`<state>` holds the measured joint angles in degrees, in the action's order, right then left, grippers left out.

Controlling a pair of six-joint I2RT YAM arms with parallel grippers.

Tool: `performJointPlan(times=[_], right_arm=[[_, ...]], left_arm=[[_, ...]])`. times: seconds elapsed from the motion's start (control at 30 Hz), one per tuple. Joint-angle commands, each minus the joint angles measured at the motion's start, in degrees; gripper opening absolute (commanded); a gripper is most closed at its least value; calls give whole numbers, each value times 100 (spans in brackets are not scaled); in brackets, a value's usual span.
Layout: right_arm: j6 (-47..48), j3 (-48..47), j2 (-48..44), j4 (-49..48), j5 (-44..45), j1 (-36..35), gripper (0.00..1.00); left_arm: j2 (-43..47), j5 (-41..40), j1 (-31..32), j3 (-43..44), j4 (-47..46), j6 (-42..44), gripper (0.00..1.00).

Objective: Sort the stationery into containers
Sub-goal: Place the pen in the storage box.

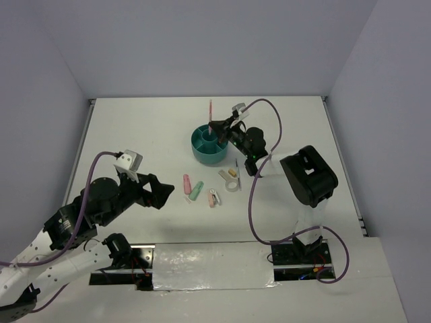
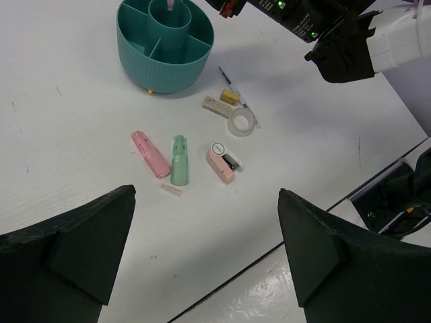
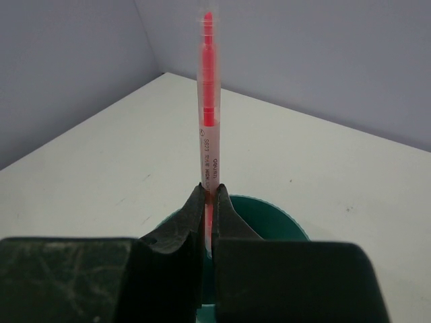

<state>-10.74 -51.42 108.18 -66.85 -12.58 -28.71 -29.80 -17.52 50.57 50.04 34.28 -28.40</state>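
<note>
- The pink pen (image 3: 207, 101) stands upright over the organiser (image 1: 202, 153), its lower end at the mouth of the central cup. I cannot tell whether it touches the bottom.
- The right gripper (image 3: 209, 202) is closed tight on the pen, pinching it low on the barrel with only the fingertips. Most of the pen rises above the grip.
- Risk: the tip grip is narrow, so the pen could swivel and catch the cup's rim as it goes down.
- Risk: the pen is far taller than the cup. Let go off-centre, it may lean hard or tip out.
- Risk: a sideways pull-away could drag the pen back out or nudge the organiser.
- In the top view, loose items lie at 5 to 7 o'clock of the organiser, none touching it.
- These are the grey pen (image 2: 236, 91), yellowish piece (image 2: 229, 96), tape ring (image 2: 242, 123), clip (image 2: 222, 165), green capsule (image 2: 179, 160) and pink capsule (image 2: 151, 153).
- The left gripper (image 1: 156, 193) hangs at 8 o'clock of the organiser, jaws spread wide and holding nothing.
- Nothing blocks the cup. The right arm itself crowds the organiser's 3 o'clock side.
</note>
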Motion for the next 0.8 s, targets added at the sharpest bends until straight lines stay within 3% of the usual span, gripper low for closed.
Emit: performJointPlan(times=[0.0, 0.53, 0.7, 0.77], right_arm=[[-121, -211, 80, -162, 89, 58, 0], [-139, 9, -7, -382, 124, 50, 9], [-165, 88, -16, -460, 159, 50, 23], [-165, 132, -16, -548, 177, 41, 40]], left_arm=[[106, 56, 23, 67, -247, 168, 99], [176, -76, 23, 94, -229, 168, 99], [229, -103, 23, 102, -229, 168, 99], [247, -111, 23, 111, -229, 177, 99]])
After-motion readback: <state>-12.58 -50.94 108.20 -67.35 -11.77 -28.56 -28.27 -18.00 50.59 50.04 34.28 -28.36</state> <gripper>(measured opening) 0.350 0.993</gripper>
